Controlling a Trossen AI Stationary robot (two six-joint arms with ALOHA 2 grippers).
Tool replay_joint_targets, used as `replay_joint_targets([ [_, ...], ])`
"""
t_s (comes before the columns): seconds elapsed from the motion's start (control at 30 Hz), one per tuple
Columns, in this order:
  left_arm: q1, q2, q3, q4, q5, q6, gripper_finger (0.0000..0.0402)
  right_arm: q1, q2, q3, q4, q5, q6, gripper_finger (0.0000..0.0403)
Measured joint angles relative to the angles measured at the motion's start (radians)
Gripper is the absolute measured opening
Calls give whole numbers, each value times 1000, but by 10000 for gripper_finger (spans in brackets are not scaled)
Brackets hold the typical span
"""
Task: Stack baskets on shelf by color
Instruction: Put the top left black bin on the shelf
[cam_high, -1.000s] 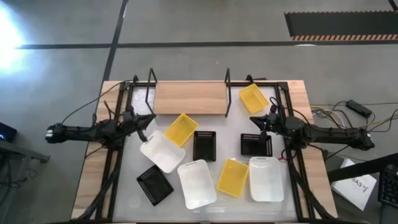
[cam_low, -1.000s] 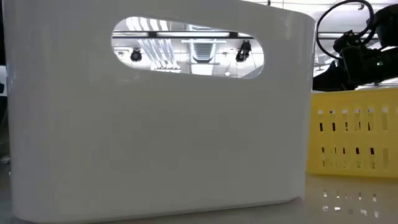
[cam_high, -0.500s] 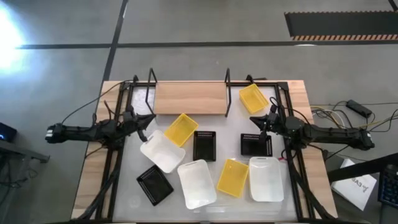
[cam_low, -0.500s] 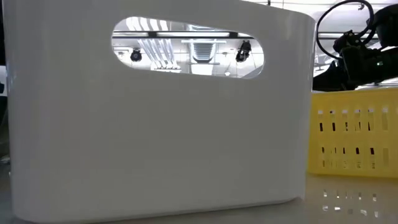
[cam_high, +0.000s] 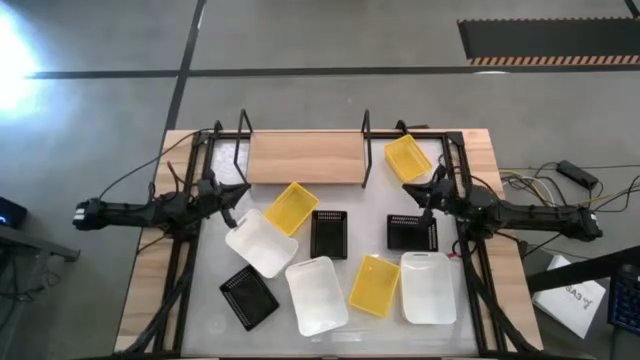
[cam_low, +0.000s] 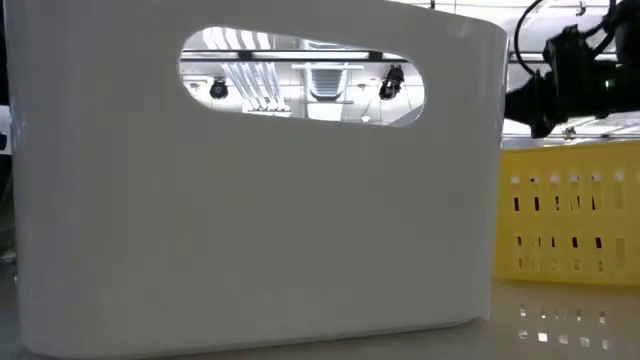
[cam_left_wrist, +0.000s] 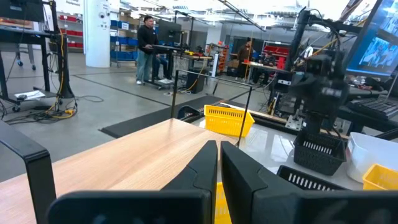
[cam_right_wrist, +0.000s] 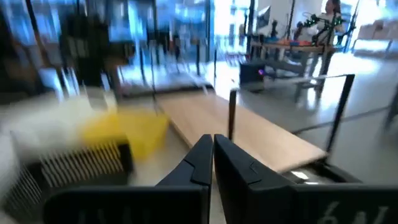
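Observation:
The wooden shelf (cam_high: 305, 157) in its black wire frame stands at the table's far edge. Three yellow baskets (cam_high: 290, 207) (cam_high: 407, 158) (cam_high: 373, 285), three white ones (cam_high: 261, 242) (cam_high: 317, 295) (cam_high: 428, 288) and three black ones (cam_high: 329, 234) (cam_high: 412, 232) (cam_high: 249, 297) lie flat on the white tabletop. My left gripper (cam_high: 240, 193) (cam_left_wrist: 217, 162) hovers shut near the shelf's left end, pointing level. My right gripper (cam_high: 412, 191) (cam_right_wrist: 211, 152) hovers shut above the right black basket, beside the far yellow one. Neither holds anything.
Black frame rails (cam_high: 190, 210) (cam_high: 470, 250) run along both table sides beneath the arms. In the low view a white basket's wall (cam_low: 250, 200) fills most of the picture, with a yellow basket (cam_low: 570, 220) beside it. People stand in the room behind (cam_left_wrist: 148, 46).
My right gripper has tipped and risen a little above the right black basket, staying shut. No basket has moved.

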Motion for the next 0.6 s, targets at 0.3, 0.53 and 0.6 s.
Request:
replay_joint_targets([
  [0.3,0,0,0,0,0,0,4,0,-1,0,289,-2,197,9],
  [0.53,0,0,0,0,0,0,4,78,111,59,426,-173,362,9],
  [0.6,0,0,0,0,0,0,4,145,212,113,431,-155,314,9],
])
